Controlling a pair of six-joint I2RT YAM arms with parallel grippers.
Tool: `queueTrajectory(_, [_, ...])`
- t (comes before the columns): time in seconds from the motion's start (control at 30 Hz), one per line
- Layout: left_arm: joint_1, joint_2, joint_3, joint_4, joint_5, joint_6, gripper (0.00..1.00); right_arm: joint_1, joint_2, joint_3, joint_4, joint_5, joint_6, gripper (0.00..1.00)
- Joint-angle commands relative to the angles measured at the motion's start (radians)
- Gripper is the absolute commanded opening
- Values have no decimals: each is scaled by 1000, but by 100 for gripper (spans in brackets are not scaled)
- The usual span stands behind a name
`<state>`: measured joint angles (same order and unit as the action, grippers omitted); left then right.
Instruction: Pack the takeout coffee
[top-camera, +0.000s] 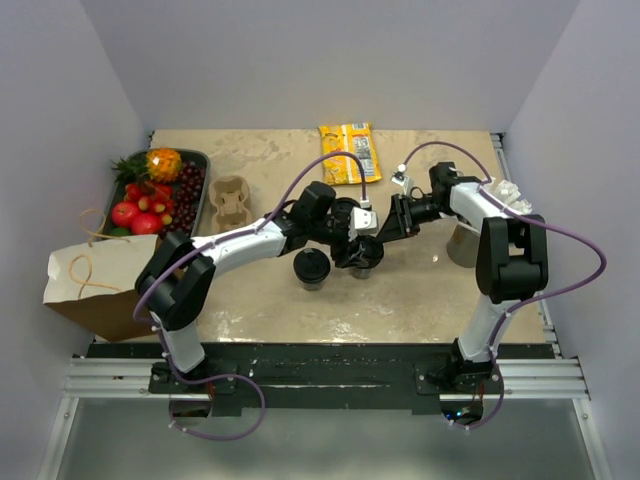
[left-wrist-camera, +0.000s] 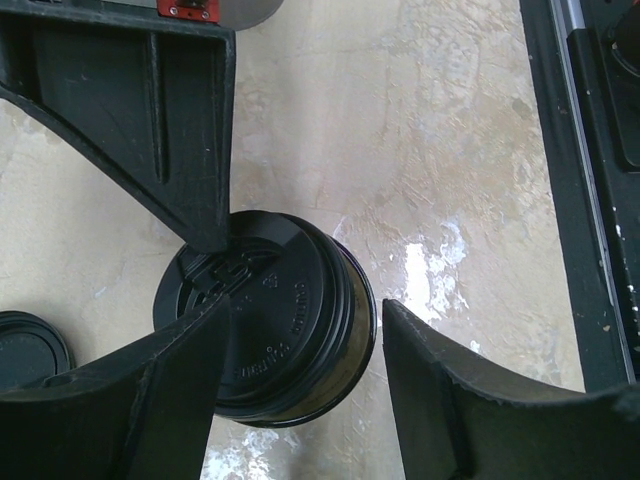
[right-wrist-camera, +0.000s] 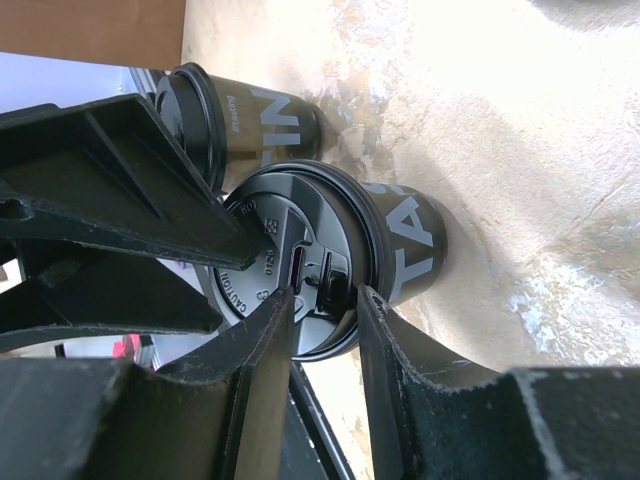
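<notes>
The right pincer (right-wrist-camera: 325, 300) is partly open. Its two fingers (right-wrist-camera: 262, 372) are at the top of the black lid (right-wrist-camera: 290, 250) on a dark coffee cup (right-wrist-camera: 410, 240). In the left wrist view, one of those fingers comes down from the upper left and touches the top of the lid (left-wrist-camera: 250, 280).

The left pincer (left-wrist-camera: 305, 310) is spread wide and straddles the same cup (left-wrist-camera: 335, 340). One finger (left-wrist-camera: 480, 400) stands clear of the cup wall with bare surface showing in the gap. The other finger overlaps the lid's edge, and I cannot tell whether it touches.

From above, both pincers, left (top-camera: 355, 245) and right (top-camera: 385, 235), meet over this cup (top-camera: 365, 258). It stands upright on the surface (top-camera: 420, 290), right of the cardboard cup carrier (top-camera: 230, 200) and nearer the arm bases.

There are three lidded coffee cups. The second cup (top-camera: 311, 268) stands upright between the carrier and the first cup, just beside the latter and free of both pincers.

There is one carrier. One brown paper bag (top-camera: 95, 285) lies left of it and nearer the bases. One dark fruit tray (top-camera: 197, 165) lies just left of it, and one yellow packet (top-camera: 350, 152) lies right of it, farther back.
</notes>
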<state>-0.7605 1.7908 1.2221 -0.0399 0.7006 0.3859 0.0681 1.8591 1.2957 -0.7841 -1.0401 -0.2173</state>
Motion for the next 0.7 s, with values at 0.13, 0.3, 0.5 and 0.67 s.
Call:
queueTrajectory(0.13, [-3,-71,-32,-12,31,16,65,16,-57,31,11,-20,1,36])
queueTrajectory(0.3, [-3,-83,-45,-15,33,18,64,30,-66,36,0,-21,-10,35])
queueTrajectory(0.5, [-3,-91,-52,-25,33,18,63,52,-84,40,-9,-17,-19,35])
queueTrajectory(0.67, [-3,-103,-55,-40,34,19,62,65,-97,34,-24,-9,-36,35])
